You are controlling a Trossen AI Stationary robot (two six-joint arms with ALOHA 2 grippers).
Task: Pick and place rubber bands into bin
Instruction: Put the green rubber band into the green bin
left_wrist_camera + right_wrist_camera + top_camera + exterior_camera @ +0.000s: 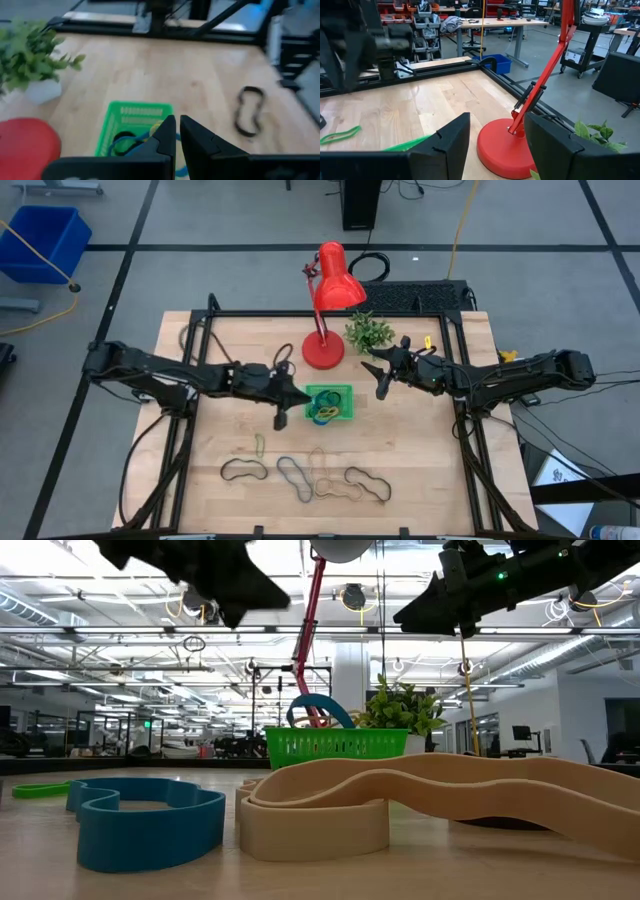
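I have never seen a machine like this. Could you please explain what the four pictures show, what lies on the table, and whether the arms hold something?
Two dark robot arms work at a wooden table. One picture looks down from above, one looks level across the tabletop, and two come from cameras on the wrists. The left gripper hovers beside the green bin, fingers nearly shut, seemingly empty. The right gripper is open, near the red lamp and a small plant. Some rubber bands lie loose on the table; others are already in the bin.
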